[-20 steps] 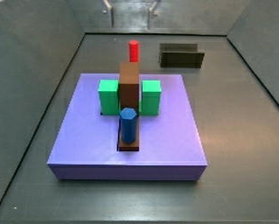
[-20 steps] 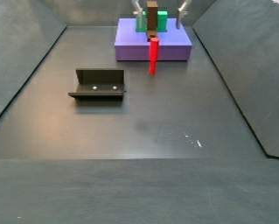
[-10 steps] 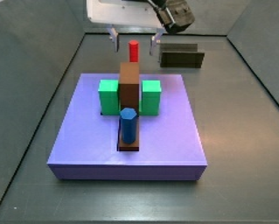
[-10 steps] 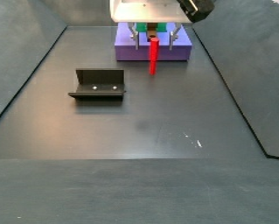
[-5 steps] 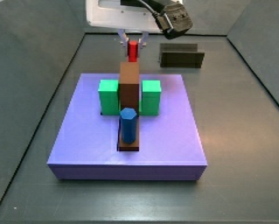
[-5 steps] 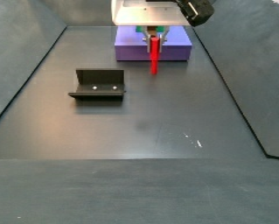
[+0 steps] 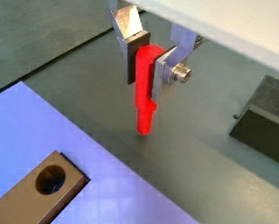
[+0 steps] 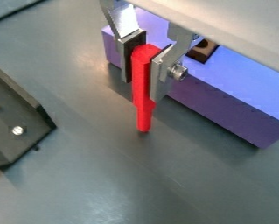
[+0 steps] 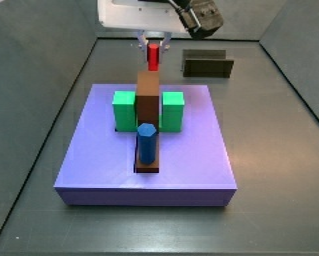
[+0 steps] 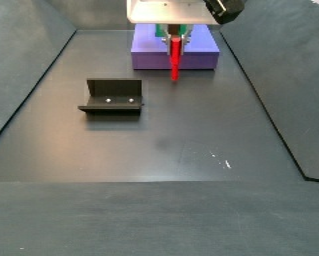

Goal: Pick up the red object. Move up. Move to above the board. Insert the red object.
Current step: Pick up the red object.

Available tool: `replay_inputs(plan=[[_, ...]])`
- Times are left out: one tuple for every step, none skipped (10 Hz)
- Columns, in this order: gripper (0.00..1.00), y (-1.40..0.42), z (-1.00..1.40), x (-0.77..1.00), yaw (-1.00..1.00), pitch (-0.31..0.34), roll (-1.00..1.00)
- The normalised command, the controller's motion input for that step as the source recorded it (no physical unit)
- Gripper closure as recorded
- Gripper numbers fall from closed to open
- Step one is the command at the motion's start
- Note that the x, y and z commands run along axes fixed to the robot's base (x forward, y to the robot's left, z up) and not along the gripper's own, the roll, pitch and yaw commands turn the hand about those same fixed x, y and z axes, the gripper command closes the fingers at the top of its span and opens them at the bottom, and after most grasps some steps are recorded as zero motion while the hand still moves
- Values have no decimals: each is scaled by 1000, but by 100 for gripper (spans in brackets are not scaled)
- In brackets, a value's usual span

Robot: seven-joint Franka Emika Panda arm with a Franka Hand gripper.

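My gripper is shut on the top of the red object, a slim red peg that hangs upright between the fingers in both wrist views. It is beyond the far end of the purple platform, just above the floor in a side view. The board, a narrow brown slab, lies along the platform between two green blocks. A blue peg stands in its near end. An empty hole shows in the board's far end.
The fixture stands on the dark floor, apart from the platform; it also shows in the other views. Grey walls ring the floor.
The gripper came down over the red peg and shut on it. The peg has risen slightly since half a second ago.
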Motion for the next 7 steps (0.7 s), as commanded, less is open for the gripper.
replay_inputs(plan=[[100, 0, 0, 0, 0, 0, 0], [100, 0, 0, 0, 0, 0, 0], [100, 0, 0, 0, 0, 0, 0], [100, 0, 0, 0, 0, 0, 0], [100, 0, 0, 0, 0, 0, 0], [100, 0, 0, 0, 0, 0, 0], [100, 0, 0, 0, 0, 0, 0]])
